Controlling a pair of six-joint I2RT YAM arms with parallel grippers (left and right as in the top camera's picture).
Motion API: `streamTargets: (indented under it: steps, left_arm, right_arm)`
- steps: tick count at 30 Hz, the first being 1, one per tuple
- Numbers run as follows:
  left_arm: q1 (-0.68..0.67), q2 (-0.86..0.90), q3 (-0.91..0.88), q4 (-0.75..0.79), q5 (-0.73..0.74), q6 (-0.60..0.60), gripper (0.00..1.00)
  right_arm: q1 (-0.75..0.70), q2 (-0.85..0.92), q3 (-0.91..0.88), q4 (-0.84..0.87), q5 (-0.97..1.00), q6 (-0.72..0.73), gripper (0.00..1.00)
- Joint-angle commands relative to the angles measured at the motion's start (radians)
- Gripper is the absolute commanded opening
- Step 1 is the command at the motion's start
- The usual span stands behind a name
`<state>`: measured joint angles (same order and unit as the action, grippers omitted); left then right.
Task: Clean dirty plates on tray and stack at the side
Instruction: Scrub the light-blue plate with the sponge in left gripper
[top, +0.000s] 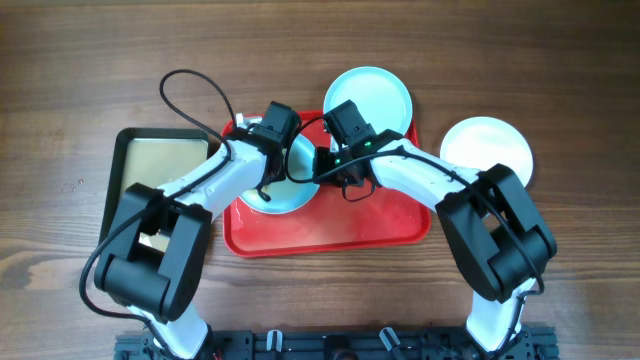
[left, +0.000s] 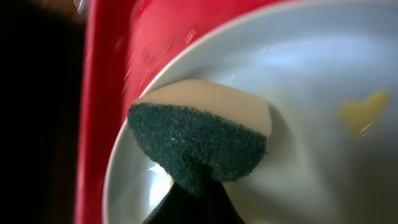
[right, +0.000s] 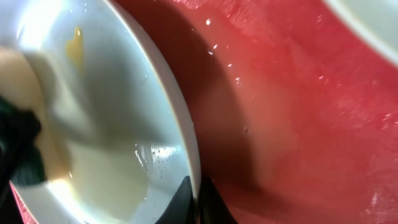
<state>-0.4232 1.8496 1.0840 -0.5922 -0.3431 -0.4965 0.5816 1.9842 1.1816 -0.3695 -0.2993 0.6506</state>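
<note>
Two claws, one plate (left: 323, 74): left gripper (left: 193, 186) clamps sponge (left: 199, 140) near rim, right gripper (right: 198, 196) pinches rim (yellow smear (left: 364, 112) lies beside sponge, further inward).

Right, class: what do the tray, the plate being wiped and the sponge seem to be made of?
The tray: probably plastic, glossy red with a moulded rounded rim. The plate: likely plastic too, smooth, pale, shiny, thin-rimmed; glazed ceramic can't be excluded. The sponge: soft beige foam backed by a coarse dark green fibrous scouring layer.
</note>
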Motion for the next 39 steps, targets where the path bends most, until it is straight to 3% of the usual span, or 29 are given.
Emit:
streamTargets:
  steps: [1, 4, 8, 13, 17, 21, 26, 32, 35, 39]
  left_arm:
    - [0.006, 0.029, -0.01, 0.16, 0.24, 0.198, 0.04]
    - [0.006, 0.029, -0.01, 0.232, 0.479, 0.305, 0.04]
    - [0.006, 0.029, -0.01, 0.163, 0.675, 0.405, 0.04]
    - [0.008, 0.029, -0.01, -0.088, 0.715, 0.557, 0.04]
    - [0.03, 0.029, -0.01, -0.188, 0.583, 0.52, 0.04]
    - [0.074, 0.029, -0.01, -0.251, 0.309, 0.322, 0.04]
    - [0.099, 0.029, -0.01, -0.217, 0.048, 0.077, 0.04]
    - [0.098, 0.029, -0.01, -0.064, -0.005, 0.01, 0.04]
    - [0.098, 0.029, -0.01, 0.074, 0.164, 0.027, 0.04]
    - [0.098, 0.029, -0.01, 0.158, 0.615, 0.264, 0.04]
  right_arm:
    - [0.004, 0.039, -0.003, -0.014, 0.005, -0.023, 0.04]
    - [0.004, 0.039, -0.003, -0.013, -0.002, -0.023, 0.04]
    - [0.004, 0.039, -0.003, -0.01, -0.01, -0.031, 0.04]
    - [0.004, 0.039, -0.003, -0.008, -0.017, -0.042, 0.04]
    - [0.004, 0.039, -0.003, -0.009, -0.017, -0.045, 0.04]
    - [0.004, 0.039, -0.003, -0.015, -0.017, -0.047, 0.04]
    - [0.004, 0.039, -0.003, -0.02, -0.017, -0.049, 0.04]
    - [0.004, 0.039, -0.003, -0.023, -0.017, -0.053, 0.05]
    - [0.004, 0.039, -0.003, -0.02, -0.017, -0.052, 0.04]
    - [0.004, 0.039, -0.003, -0.02, -0.017, -0.053, 0.04]
